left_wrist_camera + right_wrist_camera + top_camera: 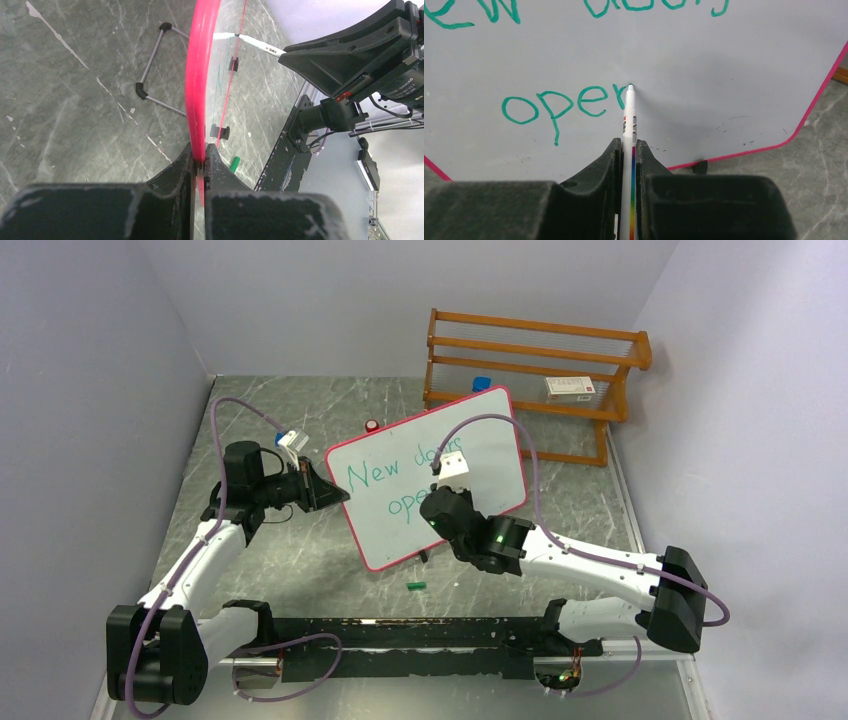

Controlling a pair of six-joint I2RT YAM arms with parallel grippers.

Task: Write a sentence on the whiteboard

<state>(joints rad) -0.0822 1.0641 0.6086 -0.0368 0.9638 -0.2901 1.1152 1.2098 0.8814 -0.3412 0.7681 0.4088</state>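
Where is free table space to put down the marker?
Bare tabletop lies between the left arm and the green cap, and between the whiteboard and the wooden rack. Crowded: in front of the whiteboard, where the right gripper holds the marker.

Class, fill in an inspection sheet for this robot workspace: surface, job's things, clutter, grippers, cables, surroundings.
Surface: grey marbled table, scuffed.
Job's things: whiteboard propped up, pink rim; green sentence reads "New doors", second line begun "ope"; white marker, tip at the board.
Clutter: green cap on the table near the board; small red thing and blue thing behind the board.
Grippers: left gripper shut on the whiteboard's rim; right gripper shut on the marker.
Cables: purple cables along both arms, one arcing before the board.
Surroundings: pale walls; wooden rack holding a small box.
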